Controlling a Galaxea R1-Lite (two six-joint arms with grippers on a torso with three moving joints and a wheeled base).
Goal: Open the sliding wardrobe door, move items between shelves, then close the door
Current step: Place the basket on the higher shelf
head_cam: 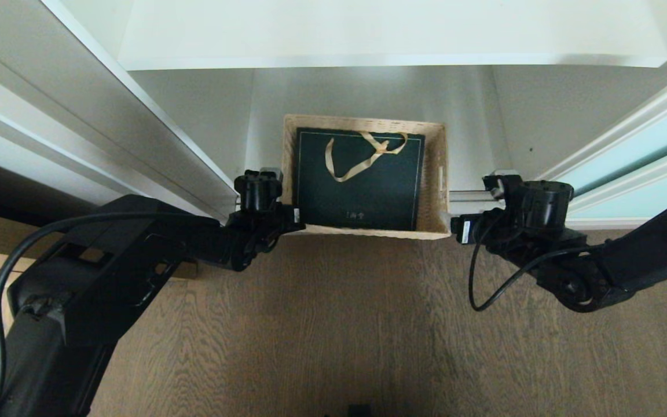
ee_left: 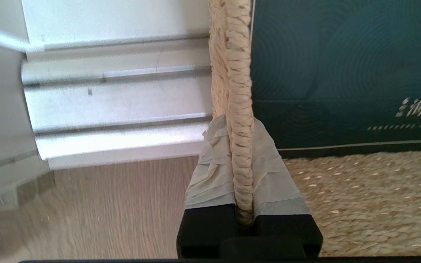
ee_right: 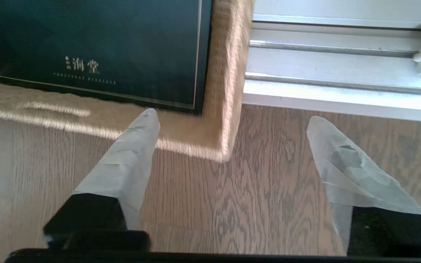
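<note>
left gripper (ee_left: 242, 171) is clamped on the left rim of the wicker basket (head_cam: 435, 174). right gripper (ee_right: 232, 146) has its fingers wide apart at the basket's near right corner, holding nothing. basket sits on the bottom shelf (head_cam: 206, 116), gift bag (head_cam: 359, 176) inside, long axis left to right, between both arms.

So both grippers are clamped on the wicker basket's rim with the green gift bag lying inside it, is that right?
Not quite. Only the left gripper is clamped on the wicker basket rim; the right wrist view shows the right gripper open, off the basket's corner. The green gift bag does lie inside.
</note>
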